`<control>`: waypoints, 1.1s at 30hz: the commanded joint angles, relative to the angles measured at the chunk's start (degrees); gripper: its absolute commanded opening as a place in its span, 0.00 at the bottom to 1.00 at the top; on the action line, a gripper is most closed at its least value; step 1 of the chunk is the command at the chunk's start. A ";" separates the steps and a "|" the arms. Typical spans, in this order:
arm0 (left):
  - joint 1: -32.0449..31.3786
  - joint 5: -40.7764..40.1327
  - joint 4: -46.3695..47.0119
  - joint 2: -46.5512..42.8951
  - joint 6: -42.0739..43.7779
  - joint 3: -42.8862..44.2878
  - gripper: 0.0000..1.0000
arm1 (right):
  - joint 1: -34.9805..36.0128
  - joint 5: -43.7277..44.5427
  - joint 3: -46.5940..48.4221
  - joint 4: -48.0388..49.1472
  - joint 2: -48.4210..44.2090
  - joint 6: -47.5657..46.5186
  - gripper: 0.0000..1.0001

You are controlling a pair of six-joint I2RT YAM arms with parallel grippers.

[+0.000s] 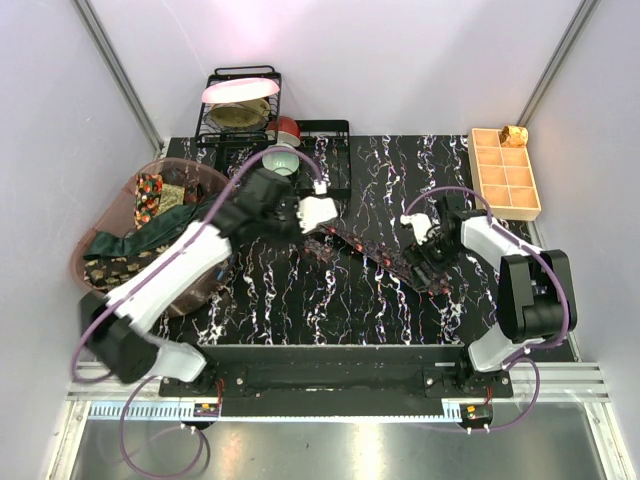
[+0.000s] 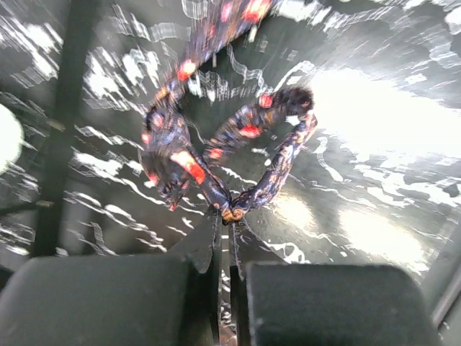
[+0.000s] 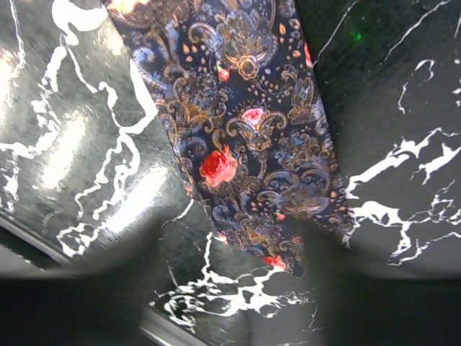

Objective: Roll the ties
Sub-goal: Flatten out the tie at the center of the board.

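A dark tie with red flowers and gold paisley [image 1: 375,255] lies diagonally across the black marbled table. My left gripper [image 1: 321,234] is at its narrow, far-left end. In the left wrist view the gripper [image 2: 229,216] is shut on a fold of the tie [image 2: 248,130], which curls into a loose loop just beyond the fingertips. My right gripper [image 1: 432,264] hovers over the wide pointed end. In the right wrist view the tie's wide end [image 3: 252,144] lies flat between the spread, blurred fingers of that gripper [image 3: 238,295], which is open and holds nothing.
A pink basket [image 1: 120,200] at the left holds other ties, one of them dark green [image 1: 135,240]. A black dish rack [image 1: 240,110] with a plate and bowls stands at the back. A tan gridded tray [image 1: 505,170] sits at the back right.
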 commanded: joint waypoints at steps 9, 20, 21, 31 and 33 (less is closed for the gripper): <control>15.40 13.34 -12.74 -7.25 -12.09 17.55 0.00 | 11.90 0.31 6.70 4.77 -4.59 -2.74 0.99; 20.95 15.81 -8.87 -9.19 -19.49 16.32 0.00 | 25.35 20.62 3.35 28.08 6.56 7.81 0.94; 22.43 16.51 -8.61 -9.01 -20.63 16.68 0.00 | 26.41 22.12 3.18 28.87 7.28 7.81 0.94; 26.75 18.45 -7.73 -9.71 -22.22 17.56 0.00 | 24.24 22.36 4.23 23.74 11.95 6.59 0.00; 27.28 19.15 -7.99 -10.15 -19.34 17.04 0.00 | 20.46 13.30 4.93 17.48 7.48 5.62 0.00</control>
